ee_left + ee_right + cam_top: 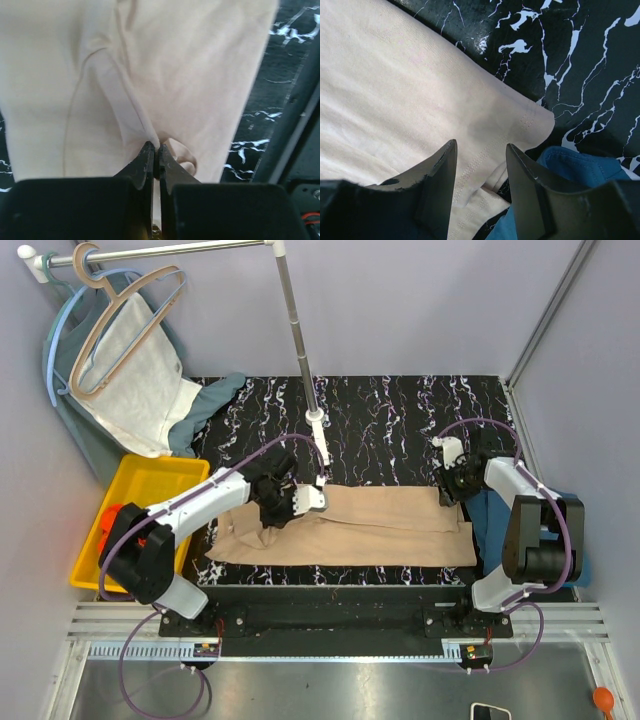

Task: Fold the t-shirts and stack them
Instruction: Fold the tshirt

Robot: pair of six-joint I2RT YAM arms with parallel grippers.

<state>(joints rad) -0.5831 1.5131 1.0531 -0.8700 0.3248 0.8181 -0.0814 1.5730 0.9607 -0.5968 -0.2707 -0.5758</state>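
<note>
Left pincer (154,147) is pressed together on a small fold of the beige t-shirt (380,525), which lies with its long axis along the counter's (400,430) near edge. Right pincer (481,146), half spread, hovers over the shirt's corner toward the counter's right end.

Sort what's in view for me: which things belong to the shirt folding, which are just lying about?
Job: beige t-shirt spread on the table; dark blue t-shirt at its right end; orange-red t-shirt, partly hidden, in the yellow bin.
Lying about: white towel, hangers and grey-green garment on the rack.
</note>
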